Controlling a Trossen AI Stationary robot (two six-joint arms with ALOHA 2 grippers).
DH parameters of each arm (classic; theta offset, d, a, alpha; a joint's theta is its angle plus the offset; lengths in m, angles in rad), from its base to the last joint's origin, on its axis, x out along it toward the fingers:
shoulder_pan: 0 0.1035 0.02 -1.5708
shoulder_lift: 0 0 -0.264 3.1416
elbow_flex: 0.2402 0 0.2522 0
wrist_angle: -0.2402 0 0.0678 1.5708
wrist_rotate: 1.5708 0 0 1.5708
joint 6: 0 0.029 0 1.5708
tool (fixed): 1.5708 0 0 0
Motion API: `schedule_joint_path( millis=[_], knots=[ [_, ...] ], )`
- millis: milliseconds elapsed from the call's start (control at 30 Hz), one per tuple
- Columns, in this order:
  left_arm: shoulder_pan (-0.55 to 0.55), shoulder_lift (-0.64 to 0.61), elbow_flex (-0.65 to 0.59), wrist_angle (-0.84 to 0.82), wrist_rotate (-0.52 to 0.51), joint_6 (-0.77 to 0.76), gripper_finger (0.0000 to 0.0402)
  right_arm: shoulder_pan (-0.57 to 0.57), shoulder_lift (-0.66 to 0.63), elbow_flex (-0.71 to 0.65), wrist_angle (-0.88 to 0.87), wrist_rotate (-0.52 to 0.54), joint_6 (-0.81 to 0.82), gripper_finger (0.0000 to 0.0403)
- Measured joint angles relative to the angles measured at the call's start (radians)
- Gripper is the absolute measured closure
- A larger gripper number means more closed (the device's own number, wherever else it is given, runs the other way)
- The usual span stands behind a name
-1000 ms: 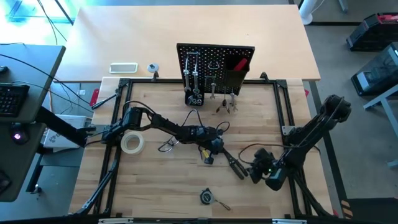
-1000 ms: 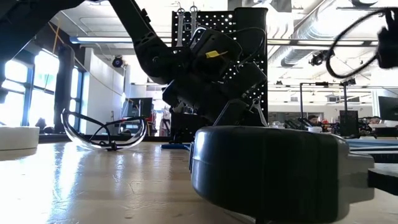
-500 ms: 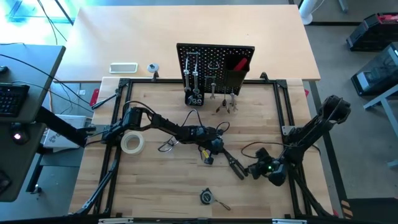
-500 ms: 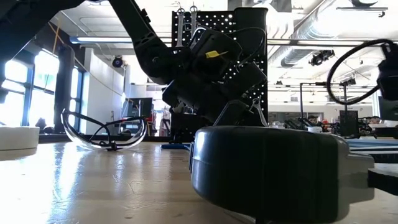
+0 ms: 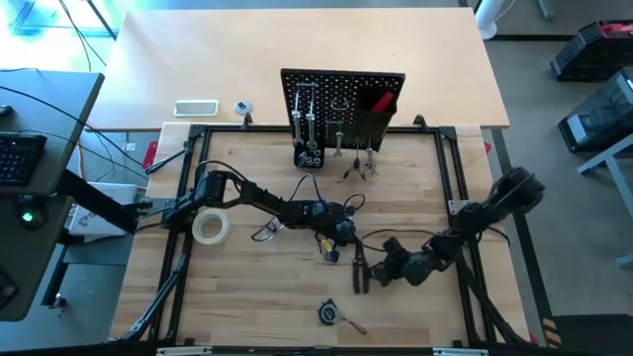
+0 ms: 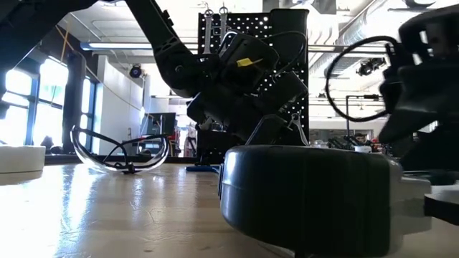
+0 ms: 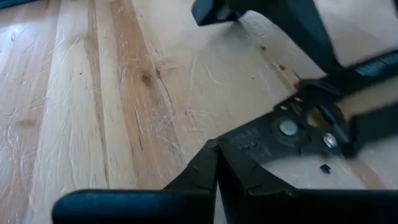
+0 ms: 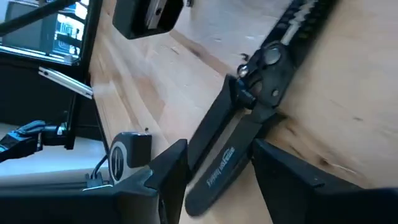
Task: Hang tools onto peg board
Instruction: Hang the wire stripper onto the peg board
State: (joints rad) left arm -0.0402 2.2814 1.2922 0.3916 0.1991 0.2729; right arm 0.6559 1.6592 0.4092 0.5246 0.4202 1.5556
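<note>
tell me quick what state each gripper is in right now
Left gripper: shut, empty, fingertips at the pliers head.
Right gripper: open, fingers either side of the black pliers handles, not yet closed on them.

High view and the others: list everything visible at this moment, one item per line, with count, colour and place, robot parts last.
peg board: one, black, upright at the table's far edge, with hooks and a bin.
hung tools: several, silver, on the board's hooks; a red-handled one in the bin.
pliers: one, black-handled, flat on the wood at centre-right.
tape roll: one, pale, left side of the table.
glasses: one pair, clear, left of centre.
tape measure: one, dark, near the front edge.
white tray: one, on the tan table behind.
left tool: shut, low at the table's centre, beside the pliers' head.
right tool: fingers apart, straddling the pliers' handle.
</note>
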Motion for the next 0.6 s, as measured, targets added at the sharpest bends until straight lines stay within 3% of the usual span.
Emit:
schedule_joint_path(
  millis=[233, 433, 600],
  knots=[
    [0.0, 0.0, 0.0, 0.0, -0.001, 0.0, 0.0401, -0.027, 0.026, 0.054, -0.032, -0.088, -0.156, 0.0268],
    [-0.001, 0.0, 0.0, -0.004, -0.004, 0.001, 0.0401, 0.016, 0.018, 0.095, -0.154, -0.073, -0.288, 0.0269],
    [-0.001, 0.0, 0.001, -0.011, -0.004, 0.0, 0.0401, 0.093, 0.02, 0.189, -0.329, 0.007, -0.404, 0.0269]
  ],
)
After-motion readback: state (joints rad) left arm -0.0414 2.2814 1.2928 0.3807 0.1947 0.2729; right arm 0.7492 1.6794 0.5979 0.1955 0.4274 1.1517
